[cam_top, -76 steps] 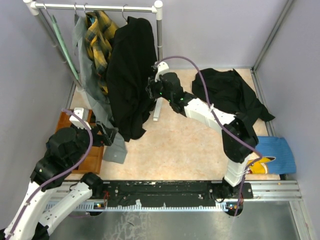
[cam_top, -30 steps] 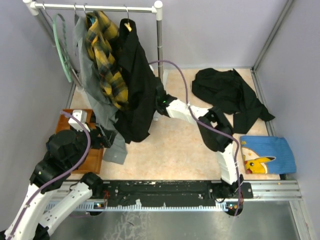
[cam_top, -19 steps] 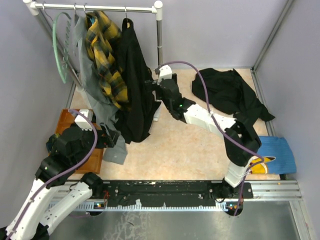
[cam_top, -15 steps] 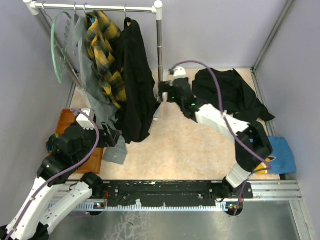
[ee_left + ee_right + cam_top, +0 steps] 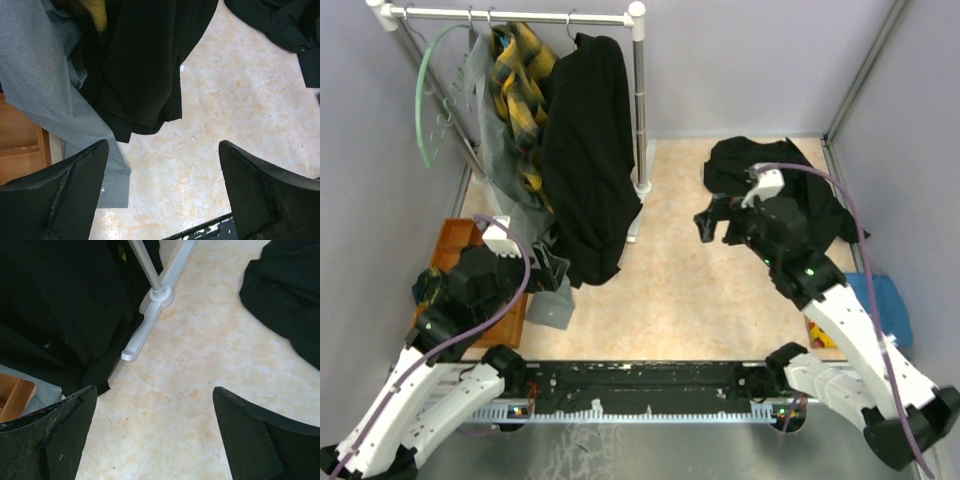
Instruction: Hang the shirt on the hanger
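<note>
The black shirt (image 5: 585,150) hangs from the rail (image 5: 510,15) of the clothes rack, draped down to the floor. The hanger is hidden under its shoulders; only a thin metal hook (image 5: 569,14) shows over the rail. My left gripper (image 5: 554,270) is open by the shirt's lower hem, touching nothing. In the left wrist view the hem of the shirt (image 5: 145,65) hangs ahead of the open left gripper (image 5: 162,192). My right gripper (image 5: 714,222) is open, well to the right of the shirt. The right wrist view has the shirt (image 5: 60,305) at upper left beyond the open right gripper (image 5: 155,437).
On the rail also hang a yellow-and-black plaid shirt (image 5: 520,80), a grey garment (image 5: 510,200) and a pale green hanger (image 5: 423,100). The rack's post (image 5: 640,100) and foot (image 5: 155,305) stand beside the shirt. Another black garment (image 5: 790,185) and a blue cloth (image 5: 893,305) lie right; a wooden box (image 5: 455,240) left.
My right arm has let go of the shirt, opened and drawn back to the right. The shirt has swung and now hangs on the rail by itself. The left gripper moved little.
</note>
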You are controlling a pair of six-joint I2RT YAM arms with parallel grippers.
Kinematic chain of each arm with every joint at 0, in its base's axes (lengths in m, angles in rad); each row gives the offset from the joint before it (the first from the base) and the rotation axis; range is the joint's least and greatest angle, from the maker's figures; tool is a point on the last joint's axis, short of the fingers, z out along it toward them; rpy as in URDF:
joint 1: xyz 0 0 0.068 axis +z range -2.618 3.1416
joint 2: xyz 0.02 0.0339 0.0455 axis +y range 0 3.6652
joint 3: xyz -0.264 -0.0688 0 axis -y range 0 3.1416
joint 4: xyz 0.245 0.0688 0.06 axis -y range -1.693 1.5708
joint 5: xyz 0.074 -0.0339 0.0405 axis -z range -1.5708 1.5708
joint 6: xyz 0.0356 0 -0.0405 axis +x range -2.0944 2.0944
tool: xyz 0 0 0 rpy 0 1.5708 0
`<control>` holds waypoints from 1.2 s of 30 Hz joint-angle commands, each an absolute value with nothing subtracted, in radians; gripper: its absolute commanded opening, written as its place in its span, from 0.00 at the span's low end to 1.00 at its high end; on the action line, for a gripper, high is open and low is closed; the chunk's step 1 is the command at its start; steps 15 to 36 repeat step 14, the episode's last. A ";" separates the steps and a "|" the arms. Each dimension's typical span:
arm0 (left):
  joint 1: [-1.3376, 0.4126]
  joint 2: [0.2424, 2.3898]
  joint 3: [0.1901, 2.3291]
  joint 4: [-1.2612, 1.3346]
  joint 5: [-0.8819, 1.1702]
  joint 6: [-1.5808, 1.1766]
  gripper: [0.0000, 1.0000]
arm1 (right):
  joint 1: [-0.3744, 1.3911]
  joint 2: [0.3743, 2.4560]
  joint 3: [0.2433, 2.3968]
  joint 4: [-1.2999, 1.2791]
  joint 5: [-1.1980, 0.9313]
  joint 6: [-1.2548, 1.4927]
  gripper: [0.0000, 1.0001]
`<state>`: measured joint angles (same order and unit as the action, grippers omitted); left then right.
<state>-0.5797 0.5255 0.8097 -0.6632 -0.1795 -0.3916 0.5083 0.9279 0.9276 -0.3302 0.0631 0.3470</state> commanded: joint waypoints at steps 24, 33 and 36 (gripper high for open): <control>-0.574 0.622 0.845 -0.768 -0.334 -0.563 0.99 | 0.508 0.387 0.886 -0.630 0.355 0.397 0.99; -0.574 0.622 0.845 -0.768 -0.334 -0.563 0.99 | 0.508 0.387 0.886 -0.630 0.355 0.397 0.99; -0.574 0.622 0.845 -0.768 -0.334 -0.563 0.99 | 0.508 0.387 0.886 -0.630 0.355 0.397 0.99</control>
